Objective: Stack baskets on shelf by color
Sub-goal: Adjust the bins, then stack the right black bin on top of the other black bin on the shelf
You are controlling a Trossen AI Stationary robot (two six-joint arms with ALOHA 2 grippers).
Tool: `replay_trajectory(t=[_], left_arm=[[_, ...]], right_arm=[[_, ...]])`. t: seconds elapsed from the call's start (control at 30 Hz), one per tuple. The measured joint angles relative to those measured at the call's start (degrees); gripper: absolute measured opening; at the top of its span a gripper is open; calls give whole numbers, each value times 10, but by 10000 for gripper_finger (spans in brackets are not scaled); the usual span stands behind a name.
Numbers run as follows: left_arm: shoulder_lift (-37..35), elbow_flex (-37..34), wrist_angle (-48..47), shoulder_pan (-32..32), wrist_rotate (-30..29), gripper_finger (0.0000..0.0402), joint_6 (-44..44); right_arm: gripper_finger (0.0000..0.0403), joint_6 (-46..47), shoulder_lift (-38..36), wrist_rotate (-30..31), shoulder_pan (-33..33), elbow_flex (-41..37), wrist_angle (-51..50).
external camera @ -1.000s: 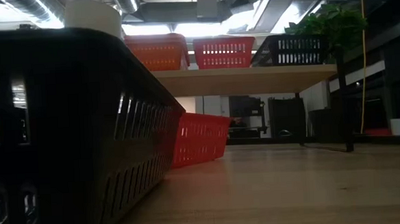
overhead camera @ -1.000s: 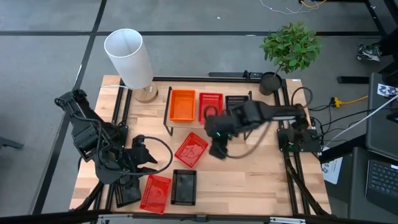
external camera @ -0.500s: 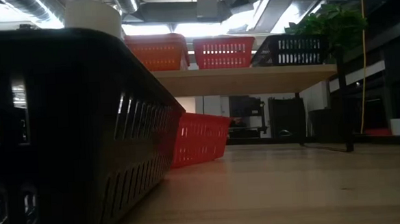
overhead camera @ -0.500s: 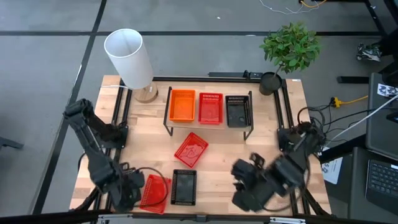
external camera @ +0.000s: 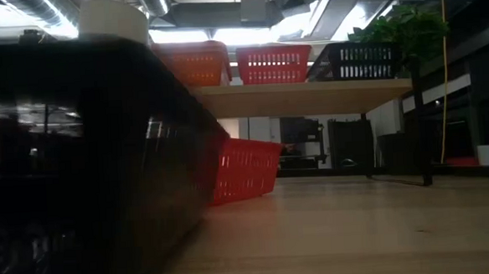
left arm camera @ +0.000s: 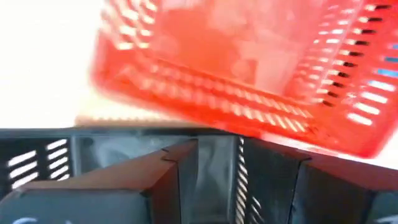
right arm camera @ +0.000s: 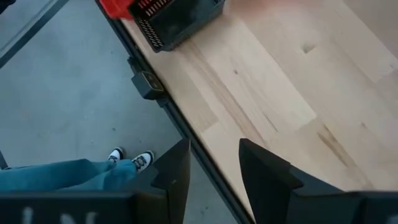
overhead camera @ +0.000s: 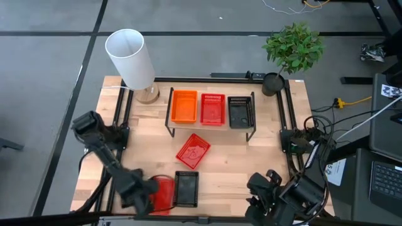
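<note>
The shelf [overhead camera: 210, 125] carries an orange basket [overhead camera: 184, 105], a red basket [overhead camera: 212, 108] and a black basket [overhead camera: 240, 112] side by side. Another red basket [overhead camera: 193, 150] lies askew on the table before it. By the near edge sit a red basket [overhead camera: 164, 190] and a black basket [overhead camera: 186, 188]. My left gripper [overhead camera: 143, 193] is low over the near-left corner, open. In its wrist view, the fingers stand at the rim of a black basket [left arm camera: 37, 165], with a red basket [left arm camera: 249, 68] just beyond. My right gripper [right arm camera: 214, 180] is open at the near-right corner, past the table's edge. My left gripper comes down nearly straight at the black basket's wall [left arm camera: 217, 146], one finger [left arm camera: 177, 171] on each side of the spot. I cannot tell whether the fingers touch it.
A white lamp [overhead camera: 130, 56] stands at the far-left corner and a potted plant [overhead camera: 292, 47] at the far right. A person's jeans and shoes [right arm camera: 127, 158] show on the floor beyond the near edge. Bare wood [overhead camera: 251, 157] lies between the shelf and my right arm.
My right arm has drawn back from the shelf toward the table's near-right corner. My left arm has stretched toward the near edge and dropped its gripper over the baskets in the near-left corner. The baskets on the shelf have stayed put.
</note>
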Motion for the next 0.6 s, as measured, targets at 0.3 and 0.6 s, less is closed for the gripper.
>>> replay_trajectory(t=[0.3, 0.6], left_arm=[[0, 31, 106, 168, -48, 120, 208], [-25, 106, 83, 232, -2, 119, 268]], right_arm=[[136, 0, 0, 4, 0, 0, 4], [136, -33, 3, 26, 2, 1, 4]])
